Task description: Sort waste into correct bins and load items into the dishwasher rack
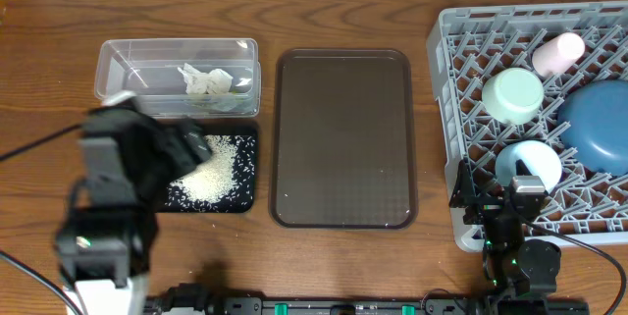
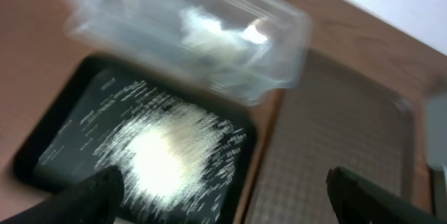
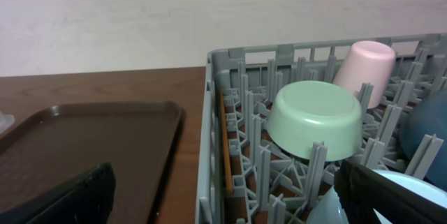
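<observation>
The rice grains (image 1: 214, 176) lie heaped in the black tray (image 1: 247, 200); they also show in the left wrist view (image 2: 167, 155). The clear tub (image 1: 118, 68) behind it holds the crumpled white paper scrap (image 1: 206, 81); the yellow-green packet is not visible. In the grey rack (image 1: 446, 129) lie the pink cup (image 1: 557, 53), mint-green bowl (image 1: 512, 95), light-blue bowl (image 1: 528, 166) and dark-blue bowl (image 1: 597, 125). My left gripper (image 2: 223, 196) is open and empty above the black tray's near edge. My right gripper (image 3: 223, 199) is open and empty over the rack's front left edge.
A flat brown serving tray (image 1: 343, 138) lies between the bins and the rack. The wooden table (image 1: 39, 109) runs to the far edge. Cables trail at the front left.
</observation>
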Controlling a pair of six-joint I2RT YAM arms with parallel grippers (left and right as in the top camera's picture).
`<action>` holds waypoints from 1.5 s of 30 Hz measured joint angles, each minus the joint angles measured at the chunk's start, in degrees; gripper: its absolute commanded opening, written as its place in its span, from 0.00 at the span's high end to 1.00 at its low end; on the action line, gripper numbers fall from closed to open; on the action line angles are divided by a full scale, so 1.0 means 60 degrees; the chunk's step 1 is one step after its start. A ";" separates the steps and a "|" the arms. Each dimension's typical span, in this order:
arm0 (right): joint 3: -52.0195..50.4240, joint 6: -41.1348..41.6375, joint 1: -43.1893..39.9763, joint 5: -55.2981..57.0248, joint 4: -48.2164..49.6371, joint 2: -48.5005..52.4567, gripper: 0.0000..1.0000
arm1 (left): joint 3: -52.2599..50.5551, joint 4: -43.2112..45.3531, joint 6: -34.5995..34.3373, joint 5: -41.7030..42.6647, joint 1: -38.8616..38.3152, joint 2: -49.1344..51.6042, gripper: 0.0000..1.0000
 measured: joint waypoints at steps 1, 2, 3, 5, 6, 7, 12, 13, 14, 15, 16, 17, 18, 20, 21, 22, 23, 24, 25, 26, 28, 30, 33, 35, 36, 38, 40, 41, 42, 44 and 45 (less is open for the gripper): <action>0.0000 0.0000 0.0000 0.0015 -0.0007 0.0000 0.01 | -0.0430 0.0321 0.0127 0.0004 -0.0379 -0.0321 0.05; 0.0000 0.0000 0.0000 0.0018 -0.0011 0.0000 0.01 | -0.0849 0.0619 0.0248 0.0015 -0.0663 -0.0637 0.05; 0.0000 0.0000 0.0000 0.0025 -0.0004 0.0000 0.01 | -0.1253 0.0845 0.0368 0.0007 -0.0885 -0.0969 0.05; 0.0000 0.0000 0.0000 0.0047 -0.0004 0.0000 0.01 | -0.1996 0.1020 0.0557 0.0000 -0.1151 -0.1650 0.05; 0.0000 0.0000 0.0000 0.0051 -0.0004 0.0000 0.01 | -0.2324 0.1024 0.0634 0.0000 -0.1198 -0.2022 0.05; 0.0000 0.0000 0.0000 0.0051 -0.0007 0.0000 0.01 | -0.2579 0.0954 0.0699 -0.0007 -0.1213 -0.2317 0.05; 0.0000 0.0000 0.0000 0.0051 -0.0007 0.0000 0.01 | -0.3024 0.0339 0.0809 -0.0033 -0.1213 -0.3191 0.05; 0.0000 0.0000 0.0000 0.0051 -0.0007 0.0000 0.01 | -0.3027 0.0361 0.0812 -0.0036 -0.1213 -0.3253 0.05; 0.0000 0.0000 0.0000 0.0055 -0.0007 0.0000 0.01 | -0.3027 0.0375 0.0820 -0.0033 -0.1213 -0.3311 0.05; 0.0000 0.0000 0.0000 0.0051 -0.0007 0.0000 0.01 | -0.3038 0.0415 0.0856 -0.0040 -0.1213 -0.3399 0.05; 0.0000 0.0000 0.0000 0.0051 -0.0007 0.0000 0.01 | -0.3056 0.0474 0.0900 -0.0040 -0.1213 -0.3461 0.05; 0.0000 0.0000 0.0000 0.0051 -0.0007 0.0000 0.01 | -0.3107 0.0605 0.0980 -0.0047 -0.1213 -0.3544 0.05; 0.0000 0.0000 0.0000 0.0051 -0.0007 0.0000 0.01 | -0.3198 0.0794 0.1067 -0.0066 -0.1213 -0.3676 0.05; 0.0000 0.0000 0.0000 0.0055 -0.0004 0.0000 0.01 | -0.3428 0.1155 0.1253 -0.0069 -0.1213 -0.3963 0.05; 0.0000 0.0000 0.0000 0.0055 -0.0004 0.0000 0.01 | -0.3614 0.1381 0.1333 -0.0066 -0.1213 -0.4175 0.05; 0.0000 0.0000 0.0000 0.0058 -0.0004 0.0000 0.01 | -0.3861 0.1650 0.1428 -0.0066 -0.1213 -0.4433 0.05; 0.0000 0.0000 0.0000 0.0058 -0.0007 0.0000 0.01 | -0.4167 0.1916 0.1494 -0.0069 -0.1213 -0.4721 0.05; 0.0000 0.0000 0.0000 0.0058 -0.0004 0.0000 0.01 | -0.4452 0.2131 0.1530 -0.0066 -0.1213 -0.4983 0.05; 0.0000 0.0000 0.0000 0.0055 -0.0007 0.0000 0.01 | -0.4794 0.2386 0.1563 -0.0069 -0.1213 -0.5282 0.05; 0.0000 0.0000 0.0000 0.0055 -0.0004 0.0000 0.01 | -0.5115 0.2645 0.1588 -0.0066 -0.1213 -0.5537 0.05; 0.0000 0.0000 0.0000 0.0058 -0.0007 0.0000 0.01 | -0.5796 0.3330 0.1650 -0.0066 -0.1191 -0.6054 0.05; 0.0000 0.0000 0.0000 0.0058 -0.0007 0.0000 0.01 | -0.6441 0.4003 0.1705 -0.0058 -0.1100 -0.6539 0.05; 0.0000 0.0000 0.0000 0.0058 -0.0007 0.0000 0.01 | -0.7227 0.4849 0.1734 0.0018 -0.0805 -0.7111 0.05; 0.0000 0.0000 0.0000 0.0058 -0.0007 0.0000 0.01 | -0.7570 0.5264 0.1738 0.0058 -0.0576 -0.7366 0.05; 0.0000 0.0000 0.0000 0.0058 -0.0011 0.0000 0.01 | -0.7679 0.5406 0.1738 0.0084 -0.0466 -0.7464 0.05; 0.0000 0.0000 0.0000 0.0058 -0.0007 0.0000 0.01 | -0.7814 0.5686 0.1734 0.0113 -0.0229 -0.7646 0.05; 0.0000 0.0000 0.0000 0.0058 -0.0007 0.0000 0.01 | -0.7916 0.6084 0.1738 0.0117 0.0058 -0.7796 0.05; 0.0000 0.0000 0.0000 0.0058 -0.0007 0.0000 0.01 | -0.7941 0.6237 0.1738 0.0120 0.0164 -0.7832 0.05; 0.0000 0.0000 0.0000 0.0058 -0.0007 0.0000 0.01 | -0.7985 0.6408 0.1738 0.0120 0.0288 -0.7858 0.05; 0.0000 0.0000 0.0000 0.0058 -0.0007 0.0000 0.01 | -0.8094 0.6641 0.1738 0.0117 0.0423 -0.7898 0.05; 0.0000 0.0000 0.0000 0.0058 -0.0007 0.0000 0.01 | -0.8167 0.6666 0.1738 0.0117 0.0437 -0.7923 0.05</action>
